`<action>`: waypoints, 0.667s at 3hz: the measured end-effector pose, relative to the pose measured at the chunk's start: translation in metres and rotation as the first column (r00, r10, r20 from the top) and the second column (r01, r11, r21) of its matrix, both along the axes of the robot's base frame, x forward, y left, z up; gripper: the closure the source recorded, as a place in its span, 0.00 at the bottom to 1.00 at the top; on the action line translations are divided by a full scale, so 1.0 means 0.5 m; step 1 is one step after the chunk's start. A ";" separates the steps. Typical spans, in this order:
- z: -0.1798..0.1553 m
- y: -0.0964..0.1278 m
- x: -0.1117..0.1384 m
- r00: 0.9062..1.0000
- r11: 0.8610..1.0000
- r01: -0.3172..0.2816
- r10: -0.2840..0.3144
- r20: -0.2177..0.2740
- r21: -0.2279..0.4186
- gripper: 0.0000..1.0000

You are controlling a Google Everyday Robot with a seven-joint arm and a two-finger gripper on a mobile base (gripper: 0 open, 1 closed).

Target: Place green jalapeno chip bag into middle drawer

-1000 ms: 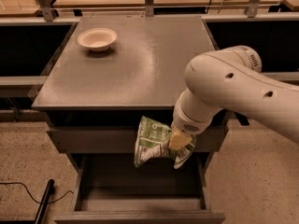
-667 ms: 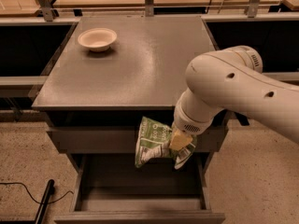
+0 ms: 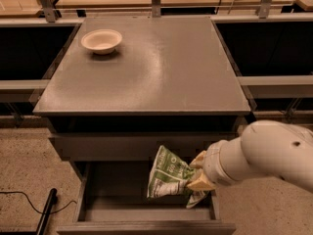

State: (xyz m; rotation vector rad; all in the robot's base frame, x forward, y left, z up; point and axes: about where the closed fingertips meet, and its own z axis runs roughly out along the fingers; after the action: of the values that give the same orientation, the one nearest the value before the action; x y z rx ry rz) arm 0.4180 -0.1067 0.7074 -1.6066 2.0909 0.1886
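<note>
Dropped lower: gripper [image 3: 197, 173] clamps green jalapeno chip bag [image 3: 166, 178], bag upright at its 9 o'clock, open drawer [image 3: 146, 226] at 6.

Dim warm light sheens the cabinet top [image 3: 146, 67]; near right, the gripper [image 3: 195, 173] clasps the green jalapeno chip bag [image 3: 166, 175] above the shadowed drawer [image 3: 117, 192].

The gripper [image 3: 196, 173] holding green jalapeno chip bag [image 3: 166, 176] hangs over open, unobstructed middle drawer [image 3: 112, 196].
</note>
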 end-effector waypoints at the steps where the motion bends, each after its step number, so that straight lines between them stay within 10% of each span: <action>1: 0.022 -0.036 0.012 0.994 0.996 0.066 -0.071 0.079 0.062 1.00; 2: -0.015 -0.028 0.017 0.999 0.997 0.037 -0.038 0.016 0.065 1.00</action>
State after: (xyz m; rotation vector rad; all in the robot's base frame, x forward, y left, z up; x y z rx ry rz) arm 0.4263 -0.1208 0.6998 -1.5244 2.0789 0.2269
